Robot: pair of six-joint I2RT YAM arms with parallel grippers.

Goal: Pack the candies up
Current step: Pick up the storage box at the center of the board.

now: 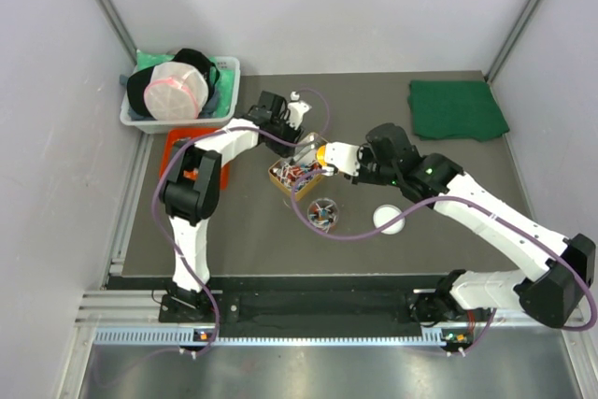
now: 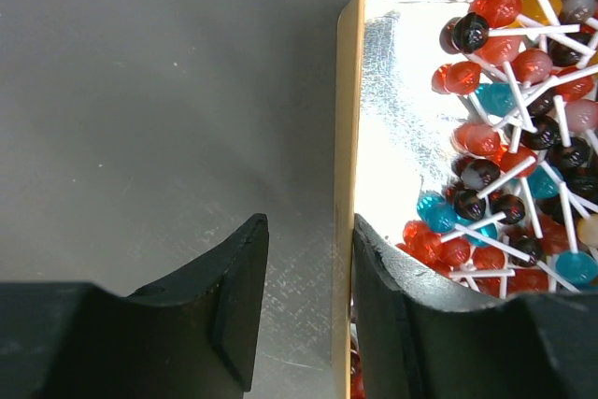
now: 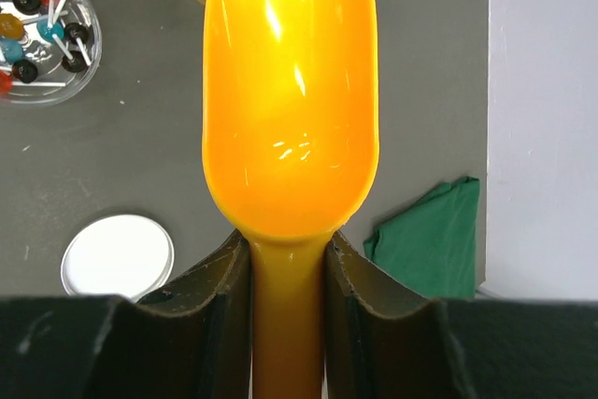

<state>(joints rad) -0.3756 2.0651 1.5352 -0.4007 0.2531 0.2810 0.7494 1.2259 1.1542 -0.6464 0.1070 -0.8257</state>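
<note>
The candies (image 2: 519,142) are tiny lollipops on white sticks, red, blue and dark, piled in a shiny tin with a tan rim (image 2: 347,128); the tin also shows in the top view (image 1: 280,171). My left gripper (image 2: 304,310) is open and straddles the tin's back-left wall: one finger is inside against the wall, the other is outside and apart from it. My right gripper (image 3: 288,273) is shut on the handle of the orange scoop (image 3: 290,91), whose bowl is empty and sits over the tin's right edge (image 1: 320,154). A small clear round cup (image 1: 322,213) holds a few candies.
A white round lid (image 1: 388,220) lies right of the cup. A folded green cloth (image 1: 456,107) lies at the back right. A white bin (image 1: 227,100) with clothing stands at the back left, with an orange item (image 1: 177,149) in front of it.
</note>
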